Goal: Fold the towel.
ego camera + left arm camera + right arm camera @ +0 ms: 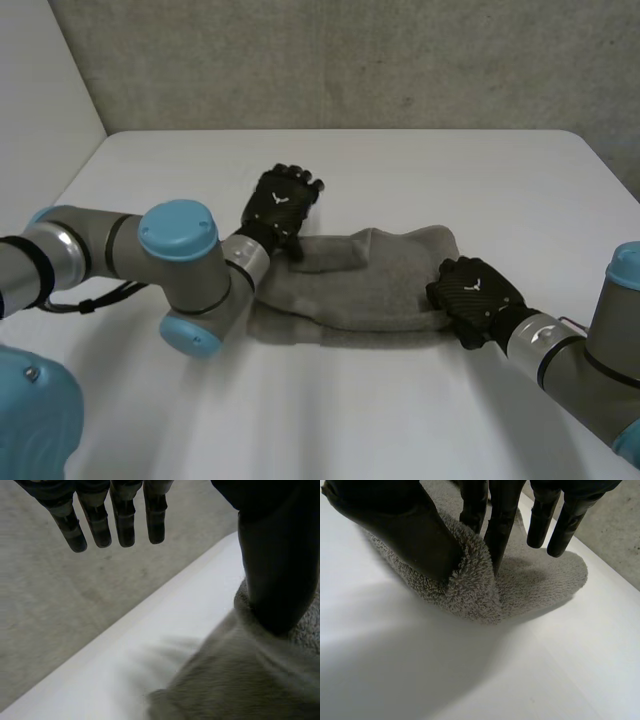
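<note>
The grey towel [370, 285] is lying bunched and partly doubled over near the middle of the white table [450, 180], running between the 2 hands. Its far layer is sitting rumpled over the near layer, and the near edge is showing as a flatter strip.

The left hand [283, 205] is moving at the towel's far left corner, its back facing up. In the left wrist view its fingers [123, 522] are reaching out straight and slightly spread, hanging clear of the cloth over the table's far edge [165, 630] and the grey concrete surface [60, 605] beyond it. Its thumb [275, 570] is pointing down with its tip touching the towel [240, 680]. Nothing is being pinched, so this hand is relaxed and apart.

The right hand [475, 295] is sitting at the towel's right end. In the right wrist view its thumb [395, 525] and 2 of its fingers [502, 525] are clamping a raised fold of the towel's edge [470, 595] between them. The other fingers are hanging straight just over the flat cloth behind the fold. The pinched fold is standing up off the table [420, 670], while the rest of the cloth is lying flat.

The left arm [180, 265] is reaching in across the table's left side, and the right arm [590, 360] is coming in from the near right corner. A grey concrete wall [350, 60] is standing behind the table.
</note>
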